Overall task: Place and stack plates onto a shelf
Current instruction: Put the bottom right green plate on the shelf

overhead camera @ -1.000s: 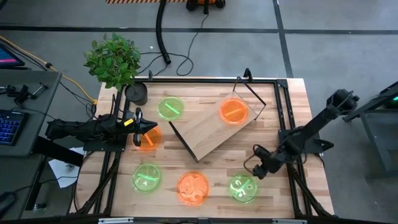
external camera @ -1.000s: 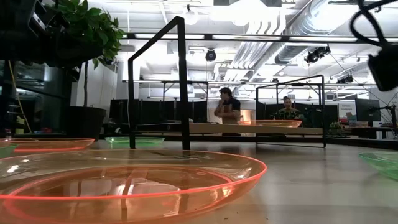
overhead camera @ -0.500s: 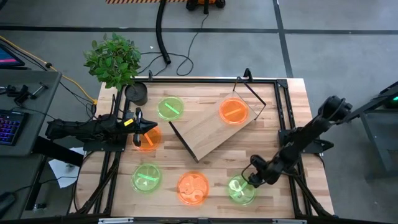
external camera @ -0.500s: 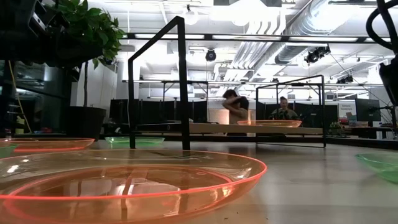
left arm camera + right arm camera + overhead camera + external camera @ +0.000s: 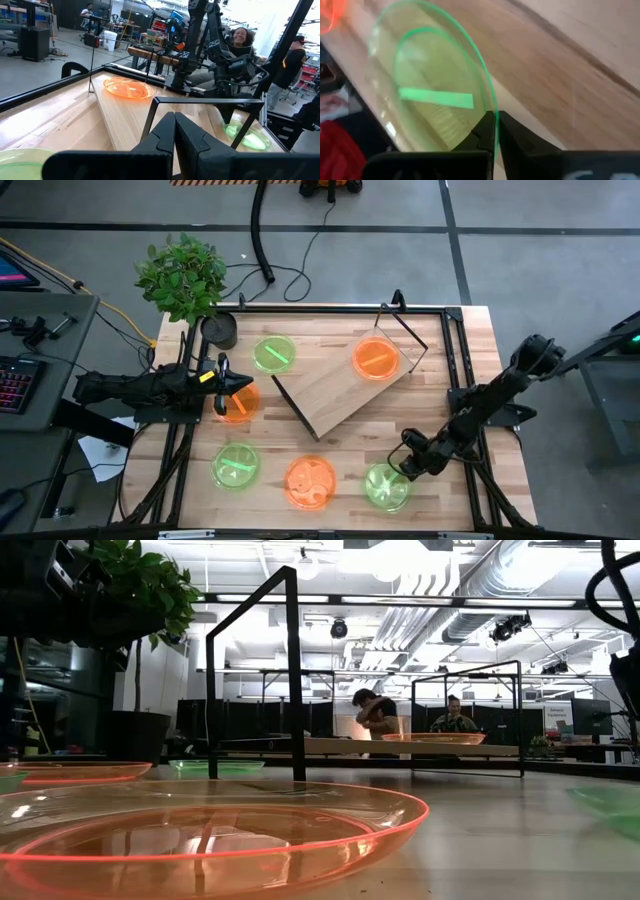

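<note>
The right gripper (image 5: 408,468) pinches the rim of a green plate (image 5: 385,485) on the table, well apart from the shelf (image 5: 335,390), while the left gripper (image 5: 243,385), fingers together, waits beside that shelf.

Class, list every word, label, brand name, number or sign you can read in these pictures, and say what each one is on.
None can be read.
Sign in the room behind the table, low view: marks too small to read.
Plates, shelf, table: no print visible.
Left gripper and right gripper: no label readable.
</note>
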